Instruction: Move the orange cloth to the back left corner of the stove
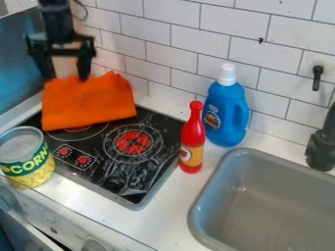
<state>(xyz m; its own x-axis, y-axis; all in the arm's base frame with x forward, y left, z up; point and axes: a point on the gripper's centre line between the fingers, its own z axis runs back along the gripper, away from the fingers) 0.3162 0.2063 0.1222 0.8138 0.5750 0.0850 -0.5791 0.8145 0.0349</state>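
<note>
- Clock centred on black stovetop (154,128), 12 at top of view.
- Black two-finger end effector (66,76) at 11 o'clock, hanging down. Released: its fingers stand apart, tips at the upper edge of the orange cloth (88,103); whether they touch it, cannot tell.
- Cloth: soft, matte, uneven peaked top edge, smoother lower edge. Lies at 11 o'clock, over the stovetop's rear-left part, covering some of one burner ring.
- Stovetop: flat, glossy, streaked with pale reflections; thin circles round red burner patterns, two small red control marks, grey border.
- Can (27,159) at 9 o'clock: upright cylinder, metallic rim, green and yellow label with kernel picture.
- Red bottle (192,132) at 3 o'clock: smooth, slender neck, yellowish label, upright just beside stovetop.
- Blue jug-shaped bottle (224,116) at 2 o'clock: glossy, moulded handle, white cap; upright near red bottle.
- Table (171,215): smooth, white.
- Grey sink (199,211), 4 o'clock: rounded corners, smooth rim; black faucet (321,149) at its far side.
- Wall (200,44): white rectangular tiles, dark joints; black hook-like fitting (317,77), 2 o'clock.
- Blue panel (19,68), 10 o'clock.
</note>
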